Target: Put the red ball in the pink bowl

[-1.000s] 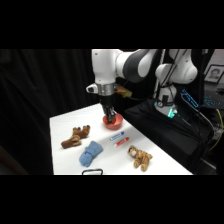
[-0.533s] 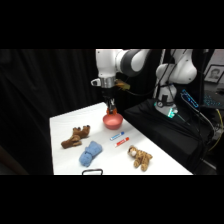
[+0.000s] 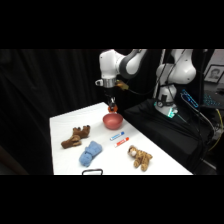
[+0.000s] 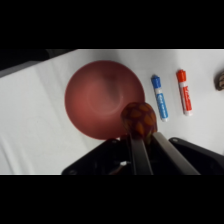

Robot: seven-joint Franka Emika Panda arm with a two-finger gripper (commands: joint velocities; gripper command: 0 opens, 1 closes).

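The pink bowl (image 3: 113, 120) sits near the table's far edge and fills the middle of the wrist view (image 4: 102, 97), with nothing inside it. Held above the bowl's rim, the red ball (image 4: 139, 119) is pinched between my gripper's fingers. From the side, the gripper (image 3: 112, 106) hangs just above the bowl with the small red ball (image 3: 113, 107) at its tip. The gripper (image 4: 141, 134) is shut on the ball.
A blue marker (image 4: 159, 97) and a red marker (image 4: 184, 91) lie beside the bowl. A brown plush toy (image 3: 76, 136), a blue cloth toy (image 3: 90, 152) and a tan plush toy (image 3: 139, 157) lie on the white table (image 3: 65, 122). A dark handle (image 3: 92, 172) sits at the front edge.
The gripper has risen with the ball and shifted toward the far side, now hanging higher above the bowl.
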